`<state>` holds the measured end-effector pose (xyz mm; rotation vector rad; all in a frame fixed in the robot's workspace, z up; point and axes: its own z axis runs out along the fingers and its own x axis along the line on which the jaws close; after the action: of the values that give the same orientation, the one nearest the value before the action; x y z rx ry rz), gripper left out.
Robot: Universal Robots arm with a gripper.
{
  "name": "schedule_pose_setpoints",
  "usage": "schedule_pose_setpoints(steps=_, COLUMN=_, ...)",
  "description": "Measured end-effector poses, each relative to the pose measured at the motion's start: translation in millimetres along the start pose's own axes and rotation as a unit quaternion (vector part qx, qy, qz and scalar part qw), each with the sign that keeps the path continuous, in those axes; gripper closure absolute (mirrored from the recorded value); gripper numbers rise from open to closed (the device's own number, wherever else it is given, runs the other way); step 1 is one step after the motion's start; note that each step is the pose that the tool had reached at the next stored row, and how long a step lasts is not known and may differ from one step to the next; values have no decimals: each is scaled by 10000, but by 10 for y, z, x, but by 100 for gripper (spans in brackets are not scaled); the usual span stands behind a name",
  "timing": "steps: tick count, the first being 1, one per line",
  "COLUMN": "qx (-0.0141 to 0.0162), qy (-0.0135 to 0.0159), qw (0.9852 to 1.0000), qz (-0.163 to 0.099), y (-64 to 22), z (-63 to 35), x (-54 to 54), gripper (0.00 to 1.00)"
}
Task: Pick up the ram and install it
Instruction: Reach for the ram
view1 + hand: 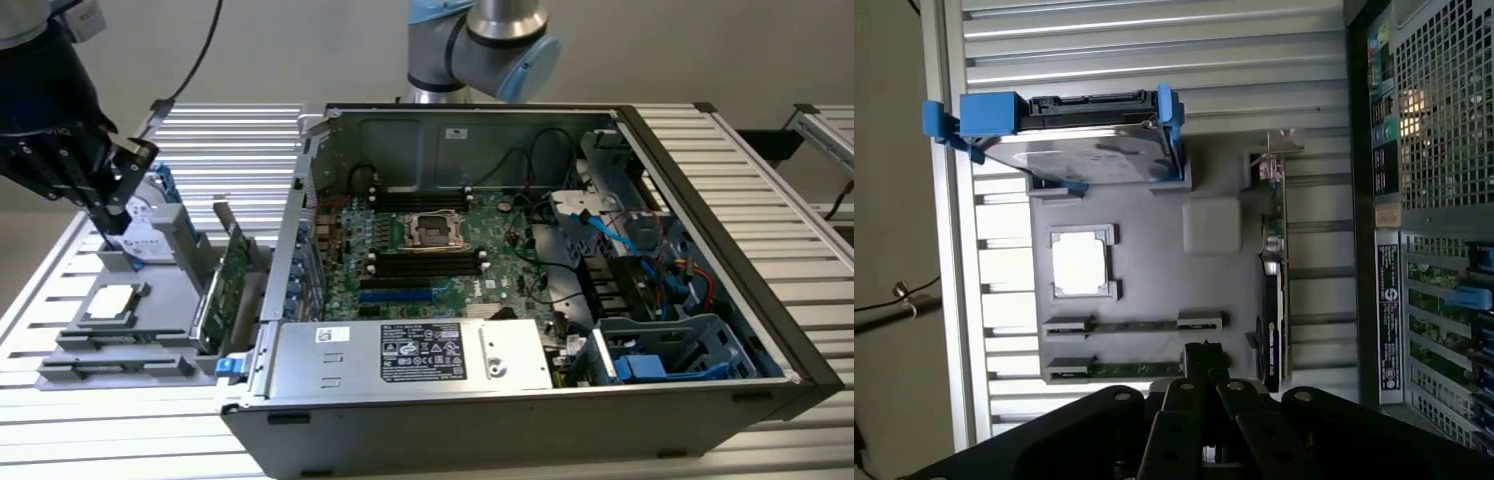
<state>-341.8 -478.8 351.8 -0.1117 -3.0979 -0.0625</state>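
Note:
Two ram sticks (1134,325) lie side by side in the holders of a grey tray (1154,250), thin and narrow; in the exterior view the ram (120,343) sits at the tray's front. My black gripper (115,212) hangs above the tray's far end, close to the hard drive, at the exterior view's left. Its fingers are shut with nothing between them. From the wrist, my gripper (1204,358) points down at the tray, its tips showing over the end of the nearer stick (1119,368). The open computer case (534,400) shows the motherboard's black slots (424,265).
The tray also holds a hard drive (1079,150) in a blue caddy, a square processor (1079,265) and an upright green expansion card (230,285). The case wall (294,240) stands right beside the tray. Cables and drive cages fill the case's right side.

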Motion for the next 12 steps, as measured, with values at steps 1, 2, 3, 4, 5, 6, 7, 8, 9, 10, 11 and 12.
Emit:
schedule_pose_setpoints(steps=1, qx=1, qy=5, qw=10000, qz=1, y=-17, z=7, x=14, gripper=89)
schedule_pose_setpoints(steps=2, qx=1, qy=9, qw=10000, qz=1, y=-33, z=14, x=29, gripper=89)
schedule_pose_setpoints(steps=3, qx=1, qy=13, qw=10000, qz=2, y=-52, z=22, x=45, gripper=89)
schedule_pose_setpoints(steps=4, qx=1, qy=17, qw=10000, qz=1, y=-69, z=28, x=58, gripper=89)
schedule_pose_setpoints(steps=5, qx=1, qy=20, qw=10000, qz=2, y=-85, z=35, x=73, gripper=89)
schedule_pose_setpoints(steps=6, qx=2, qy=24, qw=10000, qz=2, y=-102, z=42, x=87, gripper=89)
schedule_pose_setpoints(steps=7, qx=2, qy=29, qw=10000, qz=2, y=-119, z=49, x=99, gripper=89)
schedule_pose_setpoints(steps=8, qx=2, qy=33, qw=10000, qz=1, y=-141, z=55, x=109, gripper=89)
schedule_pose_setpoints(steps=9, qx=3, qy=34, qw=10000, qz=2, y=-164, z=58, x=121, gripper=89)
schedule_pose_setpoints(steps=10, qx=2, qy=34, qw=10000, qz=3, y=-176, z=61, x=139, gripper=89)
schedule_pose_setpoints(steps=11, qx=0, qy=35, qw=10000, qz=2, y=-178, z=60, x=139, gripper=89)
schedule_pose_setpoints(steps=12, qx=-3, qy=35, qw=10000, qz=2, y=-177, z=60, x=139, gripper=89)
